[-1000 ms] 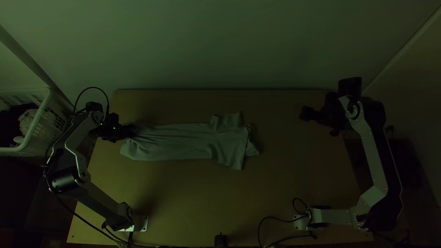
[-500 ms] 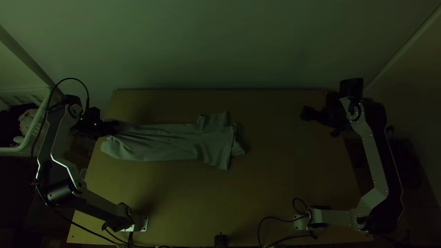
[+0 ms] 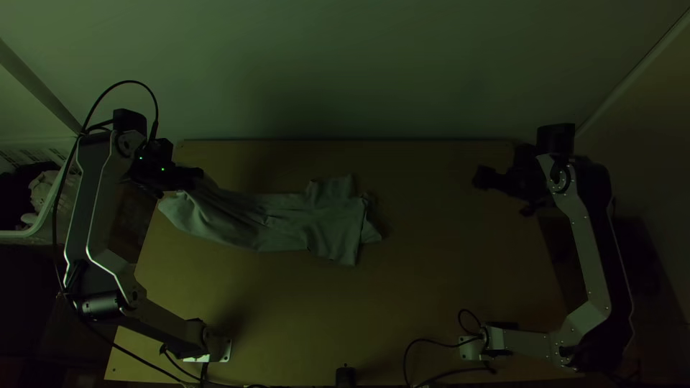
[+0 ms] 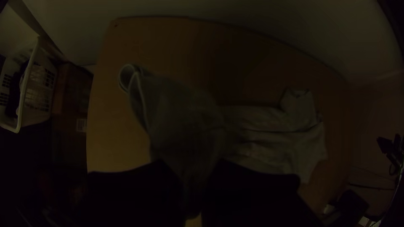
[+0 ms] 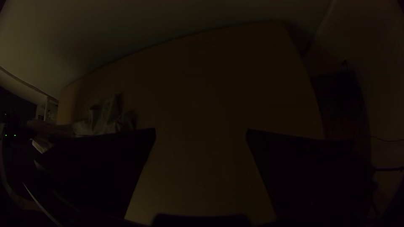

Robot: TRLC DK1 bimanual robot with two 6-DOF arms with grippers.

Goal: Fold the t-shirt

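In the top view my left gripper is over the table's left part, shut on the hem end of the grey-green t-shirt. The shirt stretches lengthwise, long and narrow with creases, sleeves and collar end toward mid-table; its held end looks raised. The left wrist view has that gripper with cloth pinched between its fingers, and the t-shirt spreading beyond. Far right of the shirt, my right gripper hangs over the table. Its wrist view shows this gripper open, nothing between the fingers, the t-shirt farther off.
A white basket with cloth items stands beyond the table's left edge, near a brown box. Bare table lies between the shirt and the right arm. Cables run near the right arm's base.
The left gripper first went left, dragging the whole shirt along, then came slightly back right and toward the table's far edge, the held end lifting. The right arm has barely shifted.
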